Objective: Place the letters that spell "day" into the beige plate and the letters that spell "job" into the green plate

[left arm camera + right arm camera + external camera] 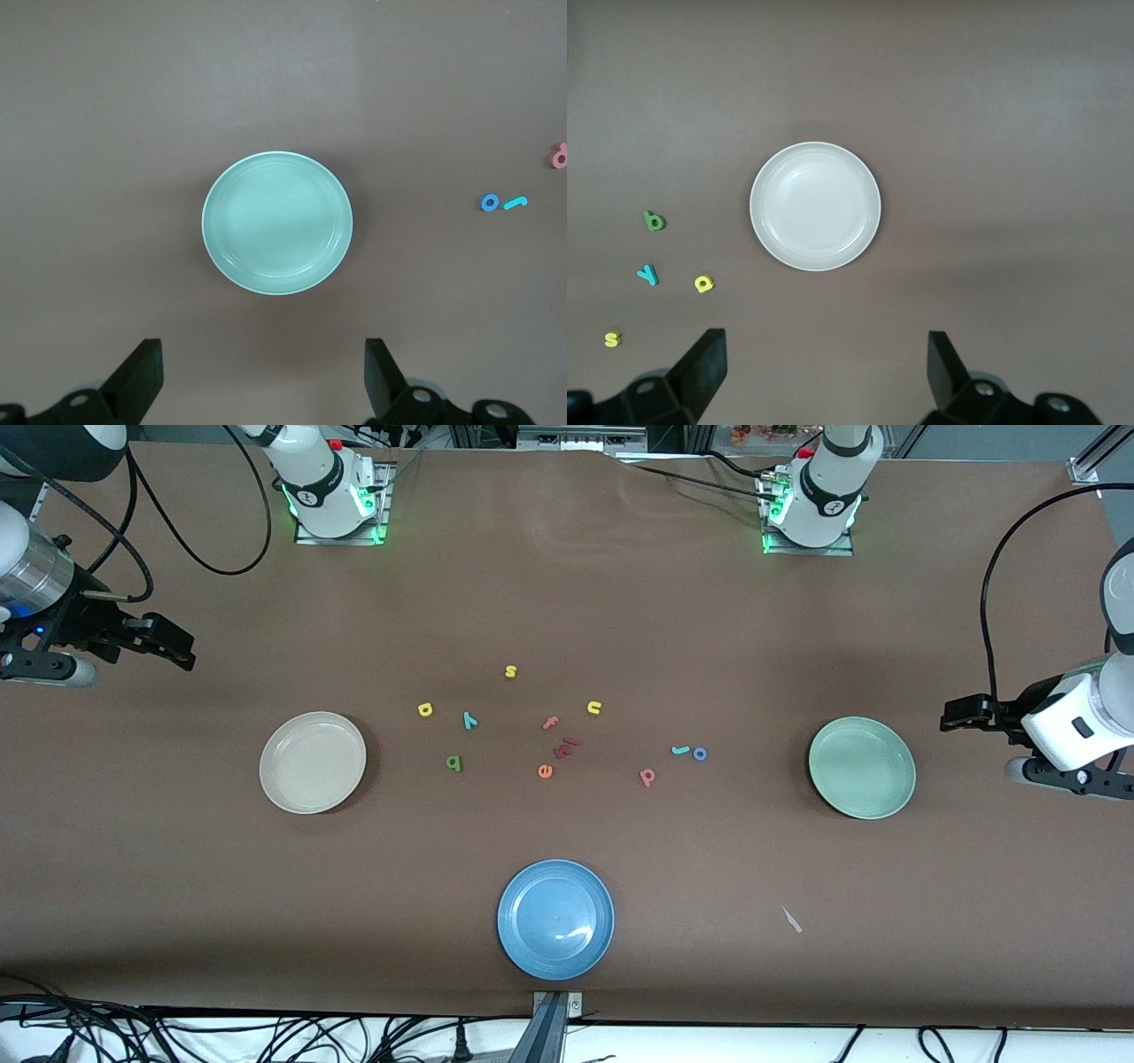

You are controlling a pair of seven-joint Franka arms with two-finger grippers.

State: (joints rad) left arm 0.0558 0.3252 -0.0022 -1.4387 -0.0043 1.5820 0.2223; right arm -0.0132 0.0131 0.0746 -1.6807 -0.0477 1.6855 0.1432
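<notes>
The beige plate [313,762] [815,205] lies empty toward the right arm's end. Beside it lie the yellow d [425,709] [703,283], teal y [469,720] [648,275] and dark green b [454,763] [654,221]. The green plate [861,767] [276,221] lies empty toward the left arm's end, with the teal j [680,750] [516,203], blue o [700,754] [489,203] and salmon b [648,777] [559,158] beside it. My right gripper [177,646] [827,367] hangs open over bare table by the beige plate. My left gripper [952,717] [264,372] hangs open by the green plate.
A blue plate [555,919] sits near the front camera's edge of the table. Among the middle letters are a yellow s [510,671], yellow u [594,708], salmon f [550,723] and orange e [545,771]. A small pale scrap [791,919] lies nearer the camera than the green plate.
</notes>
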